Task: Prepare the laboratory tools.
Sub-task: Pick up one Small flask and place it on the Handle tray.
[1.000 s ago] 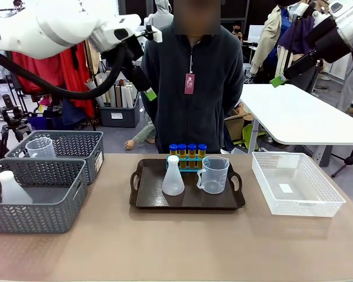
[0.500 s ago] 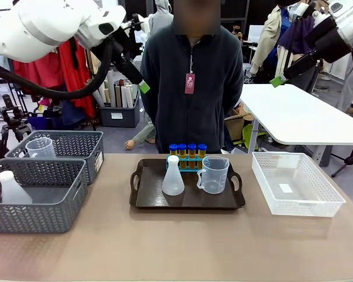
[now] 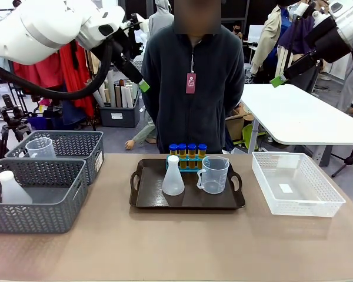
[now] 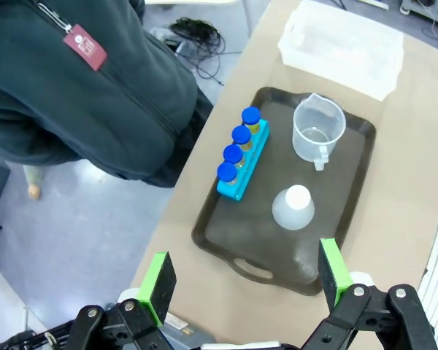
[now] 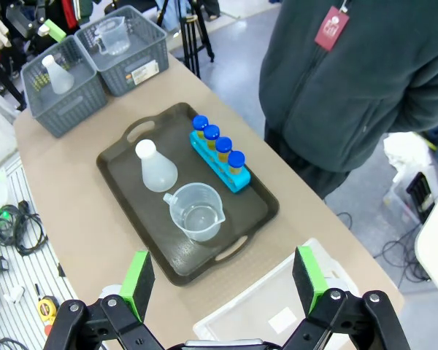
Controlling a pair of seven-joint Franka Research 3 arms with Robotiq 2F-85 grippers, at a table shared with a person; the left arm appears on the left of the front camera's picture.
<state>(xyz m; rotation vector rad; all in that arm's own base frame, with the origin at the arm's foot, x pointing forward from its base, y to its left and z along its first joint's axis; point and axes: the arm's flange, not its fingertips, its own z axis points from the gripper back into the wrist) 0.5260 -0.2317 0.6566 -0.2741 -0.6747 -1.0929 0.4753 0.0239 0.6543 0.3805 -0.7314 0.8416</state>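
Left gripper (image 4: 244, 281) has risen and swung outward since a second ago, now steady; jaws wide, empty. Below it, on the dark tray (image 4: 350, 219): four blue-capped tubes (image 4: 239, 146), beaker (image 4: 318, 130), conical flask (image 4: 293, 208). Right gripper (image 5: 223, 278) unmoved, high above the tray, jaws wide, empty.

Both arms raised, grippers empty
The left gripper (image 4: 244, 281) and right gripper (image 5: 223, 281) hang high with jaws spread wide (green pads well apart).
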